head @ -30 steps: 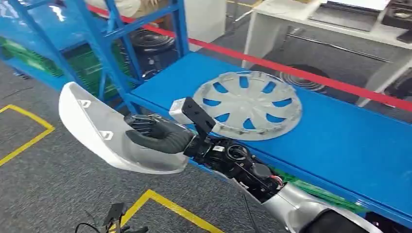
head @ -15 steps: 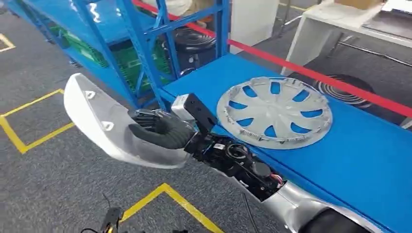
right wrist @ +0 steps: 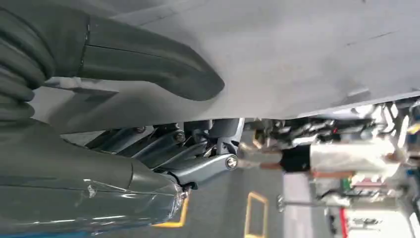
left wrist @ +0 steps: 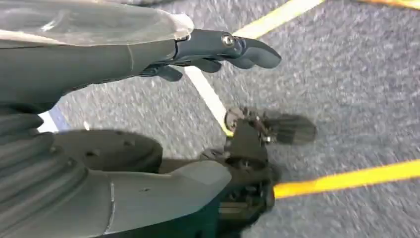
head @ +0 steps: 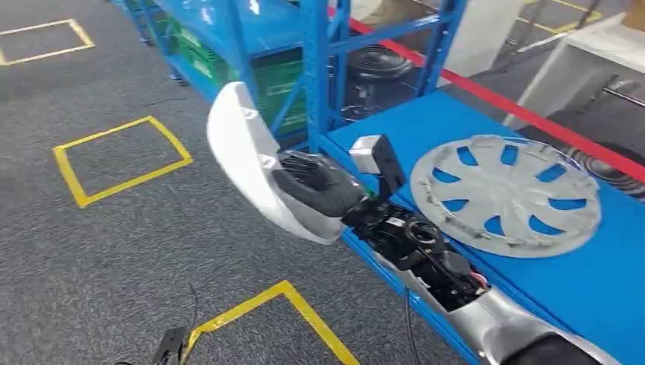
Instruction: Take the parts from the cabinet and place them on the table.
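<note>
My right robot hand (head: 318,188) is wrapped around the edge of a white moulded plastic cover (head: 247,156), thumb on one face and dark fingers curled onto the other; the right wrist view confirms the thumb (right wrist: 148,62) pressed flat on the pale surface. The cover hangs out over the grey carpet (head: 114,251), just left of the near edge of the blue desk (head: 593,281), and is not yet over it.

My left robot hand (left wrist: 218,49) hangs low above the floor, fingers loosely extended and apart, holding nothing.

Handling assessment: the cover appears to be a thin, hollow shell, so likely light but broad, with most of its length projecting beyond my grip. I judge it stiff enough to hold shape, though it could lever in the hand. The surface looks smooth and glossy, so slippage is a risk. Small moulded tabs show on the inner face; I would keep pressure off them. The rim where I hold it seems the soundest purchase.

A silver wheel cover (head: 506,194) already lies flat on the desk, to the right of my forearm. The blue cabinet frame (head: 319,68) stands at the far left end of the desk. Placement should clear the wheel cover.
</note>
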Robot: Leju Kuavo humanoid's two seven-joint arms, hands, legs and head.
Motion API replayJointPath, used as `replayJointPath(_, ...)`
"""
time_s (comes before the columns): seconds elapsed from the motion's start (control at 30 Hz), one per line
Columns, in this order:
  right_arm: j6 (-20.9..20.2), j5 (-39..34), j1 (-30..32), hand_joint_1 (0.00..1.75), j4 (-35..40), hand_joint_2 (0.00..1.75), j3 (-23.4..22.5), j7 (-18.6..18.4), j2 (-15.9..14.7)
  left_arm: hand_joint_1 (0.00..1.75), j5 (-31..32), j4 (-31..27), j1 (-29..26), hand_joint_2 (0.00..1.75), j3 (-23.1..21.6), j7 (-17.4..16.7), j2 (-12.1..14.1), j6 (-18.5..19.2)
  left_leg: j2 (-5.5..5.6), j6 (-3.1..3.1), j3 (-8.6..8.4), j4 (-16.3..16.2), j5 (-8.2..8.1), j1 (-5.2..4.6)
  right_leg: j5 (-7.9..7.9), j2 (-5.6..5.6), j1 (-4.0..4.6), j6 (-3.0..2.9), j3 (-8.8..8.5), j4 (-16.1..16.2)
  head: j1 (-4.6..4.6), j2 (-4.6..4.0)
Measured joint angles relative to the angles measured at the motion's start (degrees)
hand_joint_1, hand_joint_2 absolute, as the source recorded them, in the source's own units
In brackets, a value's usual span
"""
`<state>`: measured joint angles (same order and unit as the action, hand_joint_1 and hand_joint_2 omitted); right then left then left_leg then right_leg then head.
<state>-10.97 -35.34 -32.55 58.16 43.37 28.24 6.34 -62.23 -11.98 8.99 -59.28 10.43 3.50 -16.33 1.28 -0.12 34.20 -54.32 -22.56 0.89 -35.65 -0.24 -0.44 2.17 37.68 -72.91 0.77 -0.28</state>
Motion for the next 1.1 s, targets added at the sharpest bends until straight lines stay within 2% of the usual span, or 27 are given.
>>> replayJointPath(0.03, 0.2, 0.0, 0.6, 1.75, 0.3, 1.75, -0.3, -0.1, -0.4, 0.0, 0.1, 0.0, -0.1, 1.75, 0.0, 0.0, -0.2, 0.0, 0.79, 0.03, -0.03, 0.0, -0.02, -0.06, 0.55, 0.07, 0.01, -0.1, 0.81, -0.9, -0.09, 0.0)
replayJointPath(0.07, 0.2, 0.1, 1.0, 1.75, 0.9, 1.75, -0.6, -0.2, -0.7, 0.0, 0.1, 0.0, -0.2, 1.75, 0.0, -0.2, -0.3, 0.0, 1.62, 0.03, -0.07, -0.1, -0.03, -0.1, 2.28, 0.17, 0.03, -0.29, 0.34, 0.9, -0.2, 0.0)
replayJointPath(0.13, 0.2, 0.1, 1.3, 1.75, 2.0, 1.75, -1.2, -0.4, -1.0, 0.0, 0.1, 0.0, -0.3, 1.75, 0.0, -0.5, -0.4, -0.3, 3.19, 0.01, -0.16, -0.2, -0.04, -0.11, 8.0, 1.15, 0.03, -0.92, -3.42, 10.3, -0.42, 0.0)
replayJointPath(0.17, 0.2, 0.1, 1.3, 1.75, 2.6, 1.75, -1.4, -0.5, -1.3, 0.0, 0.0, 0.0, -0.3, 1.75, 0.0, -0.5, -0.4, -0.6, 3.84, -0.04, -0.19, -0.2, -0.07, -0.07, 10.33, 2.83, 0.02, -1.21, -5.36, 15.0, -0.46, 0.0)
replayJointPath(0.2, 0.1, 0.1, 1.5, 1.75, 3.1, 1.75, -1.7, -0.7, -1.6, 0.0, -0.2, 0.0, -0.4, 1.75, 0.1, -0.5, -0.5, -0.8, 4.4, -0.25, 0.12, -0.5, -0.09, -0.36, 10.17, 5.31, -0.09, -1.52, -6.06, 16.9, -0.37, 0.0)
replayJointPath(0.23, 0.0, 0.1, 1.7, 1.75, 3.7, 1.75, -1.9, -1.0, -1.8, 0.0, -0.5, 0.0, -0.4, 1.75, 0.2, -0.4, -0.6, -1.2, 4.94, -0.52, 0.33, -0.6, 0.05, -0.04, 10.16, 4.84, -0.12, -1.34, -6.08, 17.3, -0.31, 0.0)
replayJointPath(0.27, -0.1, 0.1, 2.2, 1.75, 4.3, 1.75, -2.1, -1.4, -2.1, 0.0, -0.9, 0.0, -0.7, 1.75, 0.3, -0.3, -0.6, -1.2, 5.44, -0.86, 0.46, -0.4, 0.15, 0.16, 10.09, 4.35, 0.16, -1.49, -6.15, 17.3, -0.42, 0.0)
replayJointPath(0.3, -0.1, 0.1, 2.4, 1.75, 5.0, 1.75, -2.3, -1.8, -2.3, 0.0, -1.6, 0.0, -1.1, 1.75, 0.5, -0.1, -0.5, -1.3, 6.09, -1.34, 0.43, 0.0, 0.34, 0.39, 10.11, 3.86, 0.33, -1.74, -6.26, 17.3, -0.61, 0.0)
replayJointPath(0.33, -0.1, 0.1, 2.5, 1.75, 5.7, 1.75, -2.4, -2.0, -2.3, 0.0, -2.5, 0.0, -1.4, 1.75, 0.8, 0.3, -0.5, -1.2, 6.59, -1.8, 0.46, 0.2, 0.52, 0.03, 10.48, 3.35, -0.08, -2.18, -6.49, 17.9, -0.51, 0.0)
replayJointPath(0.37, 0.0, 0.1, 2.5, 1.75, 6.3, 1.75, -2.5, -2.1, -2.3, 0.0, -3.5, 0.0, -1.7, 1.75, 1.2, 0.7, -0.6, -1.2, 4.18, -1.62, 0.78, -0.8, -0.15, 0.13, 10.84, 2.48, -0.34, -2.28, -6.95, 18.6, -0.33, 0.0)
replayJointPath(0.4, 0.1, 0.1, 2.6, 1.75, 6.8, 1.75, -2.6, -2.2, -2.3, 0.0, -3.9, 0.0, -1.7, 1.75, 1.4, 1.0, -0.7, -1.2, 1.74, -1.7, 1.87, -3.2, -1.88, -0.15, 10.94, 2.12, -0.3, -2.47, -7.1, 18.9, 0.18, 0.0)
replayJointPath(0.43, 0.2, 0.1, 2.7, 1.75, 7.2, 1.75, -2.7, -2.3, -2.5, 0.0, -4.0, 0.0, -1.6, 1.75, 1.6, 1.3, -0.8, -1.2, 0.51, -1.89, 3.98, -7.5, -4.17, 0.02, 10.9, 1.32, -0.24, -2.68, -7.14, 18.9, 0.65, 0.0)
replayJointPath(0.5, 0.3, 0.2, 3.3, 1.75, 7.8, 1.75, -3.0, -2.5, -2.8, 0.0, -4.0, 0.0, -1.5, 1.75, 2.2, 1.4, -1.0, -1.2, -0.43, -2.3, 8.61, -17.0, -7.98, 0.09, 10.81, -0.39, -0.04, -2.81, -7.09, 18.9, 1.11, 0.0)
replayJointPath(0.53, 0.4, 0.2, 3.7, 1.75, 8.0, 1.75, -3.0, -2.7, -2.9, 0.0, -4.0, 0.0, -1.5, 1.75, 2.4, 1.4, -1.1, -1.2, -0.57, -2.45, 9.56, -19.0, -8.24, 0.09, 10.76, -1.13, 0.01, -2.82, -7.1, 18.9, 1.2, 0.0)
replayJointPath(0.57, 0.4, 0.5, 3.9, 1.75, 8.2, 1.75, -3.0, -2.8, -3.0, 0.0, -3.8, 0.0, -1.6, 1.75, 2.5, 1.4, -1.2, -1.2, -0.69, -2.54, 9.0, -18.0, -7.22, 0.13, 10.71, -1.78, 0.01, -2.77, -7.11, 18.9, 1.2, 0.0)
replayJointPath(0.6, 0.6, 0.7, 4.0, 1.75, 8.5, 1.75, -3.0, -2.8, -3.0, 0.0, -3.6, 0.0, -1.6, 1.75, 2.5, 1.4, -1.2, -1.2, -0.88, -2.58, 7.05, -14.3, -5.18, 0.19, 10.62, -2.4, 0.01, -2.69, -7.15, 18.9, 1.36, 0.0)
replayJointPath(0.63, 0.6, 0.7, 4.0, 1.75, 8.5, 1.75, -3.0, -2.8, -3.0, 0.0, -3.5, 0.0, -1.5, 1.75, 2.5, 1.4, -1.2, -1.1, -1.0, -2.57, 6.06, -12.5, -4.33, 0.22, 10.57, -2.6, 0.0, -2.62, -7.19, 18.9, 1.42, 0.0)
replayJointPath(0.8, 0.6, 0.8, 4.0, 1.75, 8.6, 1.75, -3.0, -2.8, -3.0, 0.0, -3.5, 0.0, -1.5, 1.75, 2.5, 1.4, -1.2, -1.1, -1.08, -2.55, 5.53, -11.5, -3.89, 0.23, 10.56, -2.7, 0.0, -2.6, -7.22, 18.9, 1.46, 0.0)
replayJointPath(0.83, 0.7, 0.8, 4.0, 1.75, 8.9, 1.75, -3.2, -2.8, -3.0, 0.0, -3.3, 0.0, -1.3, 1.75, 2.6, 1.4, -1.2, -1.1, -2.12, -2.49, 2.18, -5.5, -1.47, 0.28, 10.39, -3.28, -0.02, -2.36, -7.4, 18.8, 1.66, 0.0)
replayJointPath(0.87, 0.7, 0.8, 4.0, 1.75, 9.0, 1.75, -3.2, -2.8, -3.0, 0.0, -3.3, 0.0, -1.2, 1.75, 2.6, 1.3, -1.2, -1.1, -3.28, -2.47, 0.67, -2.9, -0.61, 0.27, 10.28, -3.51, 0.01, -2.18, -7.53, 18.8, 1.75, 0.0)
replayJointPath(0.9, 0.7, 0.8, 4.0, 1.75, 9.3, 1.75, -3.5, -2.8, -3.1, 0.0, -3.1, 0.0, -0.9, 1.75, 2.6, 1.2, -1.5, -1.0, -5.69, -2.42, -0.68, -0.1, -1.01, -0.17, 10.05, -3.94, 0.37, -1.84, -7.51, 18.7, 2.07, 0.0)
replayJointPath(0.93, 0.7, 0.8, 4.0, 1.75, 10.1, 1.75, -3.8, -2.9, -3.3, 0.0, -3.0, 0.0, -0.6, 1.75, 2.6, 0.9, -1.5, -1.0, -2.37, -0.37, -0.65, 0.1, -0.62, -0.47, 9.33, -5.93, 0.37, -0.36, -8.19, 18.5, 1.2, 0.0)
replayJointPath(0.97, 0.7, 0.8, 4.0, 1.75, 10.3, 1.75, -3.9, -2.9, -3.3, 0.0, -3.0, 0.0, -0.7, 1.75, 2.6, 0.9, -1.5, -1.0, -1.69, -0.06, -0.87, 0.3, -0.51, -0.22, 7.71, -3.15, -0.01, 0.01, -7.6, 16.7, 0.92, 0.0)
replayJointPath(1.0, 0.7, 0.8, 4.0, 1.75, 10.5, 1.75, -4.0, -2.8, -3.3, 0.0, -3.0, 0.0, -0.5, 1.75, 2.6, 0.9, -1.5, -1.1, -1.37, 0.36, -0.86, 0.3, -0.47, -0.19, 5.32, -1.33, -0.08, 0.07, -5.81, 12.5, 0.7, 0.0)
replayJointPath(1.03, 0.7, 0.8, 4.2, 1.75, 10.5, 1.75, -4.0, -2.8, -3.5, 0.0, -3.0, 0.0, -0.5, 1.75, 2.6, 0.9, -1.5, -1.0, -0.65, 0.48, -0.86, 0.2, -0.47, -0.21, 2.65, -0.4, -0.05, 0.16, -3.1, 6.8, 0.35, 0.0)
replayJointPath(1.07, 0.7, 0.8, 4.5, 1.75, 10.5, 1.75, -4.0, -2.8, -3.7, 0.0, -3.0, 0.0, -0.5, 1.75, 2.6, 0.9, -1.6, -1.0, -0.02, 0.56, -0.86, 0.2, -0.5, -0.31, 0.82, -0.04, -0.05, 0.2, -0.69, 1.9, 0.22, 0.0)
replayJointPath(1.1, 0.7, 0.8, 4.7, 1.75, 10.5, 1.75, -4.0, -2.8, -3.8, 0.0, -3.0, 0.0, -0.5, 1.75, 2.6, 0.9, -1.6, -1.0, 0.76, 0.58, -0.87, 0.2, -0.5, -0.39, 0.22, 0.08, -0.05, 0.15, 1.05, -1.3, 0.11, 0.0)
